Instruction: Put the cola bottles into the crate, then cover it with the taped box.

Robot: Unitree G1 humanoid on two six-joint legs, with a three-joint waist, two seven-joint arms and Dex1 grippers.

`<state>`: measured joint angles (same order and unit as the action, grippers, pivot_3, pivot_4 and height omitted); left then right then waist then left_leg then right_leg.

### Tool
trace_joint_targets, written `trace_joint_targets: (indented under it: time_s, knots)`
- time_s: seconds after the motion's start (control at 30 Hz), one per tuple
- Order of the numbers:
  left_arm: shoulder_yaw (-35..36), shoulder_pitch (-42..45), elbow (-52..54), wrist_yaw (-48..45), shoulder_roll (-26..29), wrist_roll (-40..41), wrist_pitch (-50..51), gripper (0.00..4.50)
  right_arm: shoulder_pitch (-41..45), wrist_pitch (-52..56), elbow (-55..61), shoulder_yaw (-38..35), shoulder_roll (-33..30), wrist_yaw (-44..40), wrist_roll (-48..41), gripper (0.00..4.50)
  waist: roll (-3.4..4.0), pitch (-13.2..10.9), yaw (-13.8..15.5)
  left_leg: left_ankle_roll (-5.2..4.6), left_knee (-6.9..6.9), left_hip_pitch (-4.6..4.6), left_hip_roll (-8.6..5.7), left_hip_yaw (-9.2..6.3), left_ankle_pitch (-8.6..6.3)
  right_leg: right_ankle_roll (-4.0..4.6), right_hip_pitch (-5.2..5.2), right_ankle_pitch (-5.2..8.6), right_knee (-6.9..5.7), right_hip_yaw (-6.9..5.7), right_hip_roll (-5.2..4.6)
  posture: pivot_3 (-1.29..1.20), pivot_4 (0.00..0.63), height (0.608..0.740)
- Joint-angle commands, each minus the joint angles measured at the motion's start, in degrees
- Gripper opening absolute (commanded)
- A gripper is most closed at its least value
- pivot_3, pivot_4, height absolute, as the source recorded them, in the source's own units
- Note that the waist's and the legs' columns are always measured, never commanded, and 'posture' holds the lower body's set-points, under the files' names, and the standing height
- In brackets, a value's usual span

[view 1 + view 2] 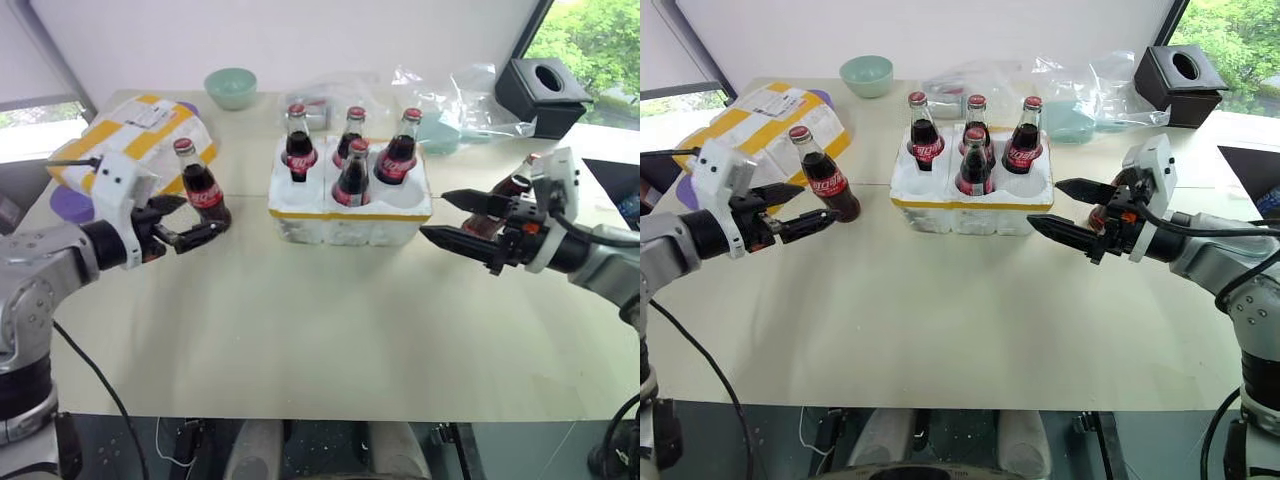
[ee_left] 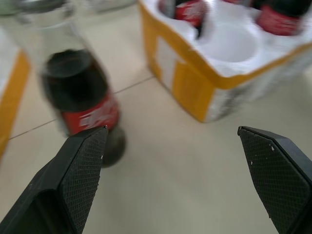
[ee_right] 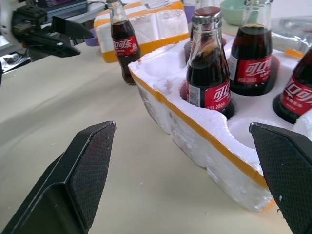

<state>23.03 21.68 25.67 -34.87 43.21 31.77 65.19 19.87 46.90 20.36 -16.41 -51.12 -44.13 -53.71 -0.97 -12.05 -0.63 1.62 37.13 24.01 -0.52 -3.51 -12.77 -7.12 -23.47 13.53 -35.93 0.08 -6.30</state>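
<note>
Left eye view gives you the left end effector [image 1: 205, 222] released, its two fingers spread beside a lone bottle [image 1: 200, 183] that stands upright on the counter [image 1: 330, 320]; you cannot tell whether either finger touches the glass. Just behind that bottle from your left end effector lies the taped box [image 1: 135, 140], tilted, with a purple disc [image 1: 68, 205] showing under its near edge. Your right end effector [image 1: 448, 218] is also released and holds nothing, fingers level and aimed at the crate [image 1: 348, 205], which sits just beyond its tips and between your two end effectors. Four bottles [image 1: 352, 172] stand upright in the crate's wells: three along the far row and one in the middle of the near row, so the near wells on each side of it are bare. Behind your right end effector, close to its wrist, you see one more bottle [image 1: 512, 187], mostly hidden. Farther off, past the crate, sit a green bowl [image 1: 231, 87], crumpled clear plastic [image 1: 455, 95] and a black box [image 1: 543, 93] with a round hole in its top.
</note>
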Motion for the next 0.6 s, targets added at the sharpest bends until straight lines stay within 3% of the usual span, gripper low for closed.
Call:
trace_joint_targets:
  time_s: [0.03,0.27,0.6]
  knots:
    - [1.96,-0.34,-0.25,5.00,-1.73,-1.94,-2.89,4.46,1.66,-0.97,-0.07,-0.55,0.06,-0.81,0.52,4.50,0.00,0.00,0.00,0.00,0.00,0.00,0.00,0.01,0.00,0.00,0.00,0.00,0.00,0.00,0.00,0.00,0.150,0.739]
    - [1.38,2.15,-6.24,12.27,-7.18,-3.17,-4.26,4.46,0.98,-0.58,0.76,-1.94,0.35,-0.40,0.72,4.50,0.00,0.00,0.05,0.00,0.00,0.00,-0.01,0.01,0.00,-0.02,0.00,-0.01,-0.01,0.00,0.00,0.00,0.150,0.739]
    - [-8.77,10.08,-21.07,10.31,-9.41,-8.46,-16.78,4.46,-1.22,0.19,3.49,-4.10,1.05,2.17,-0.88,4.50,-0.01,0.01,0.10,0.00,0.00,0.01,-0.02,0.02,0.00,-0.10,-0.01,-0.06,-0.01,0.00,0.00,0.00,0.150,0.739]
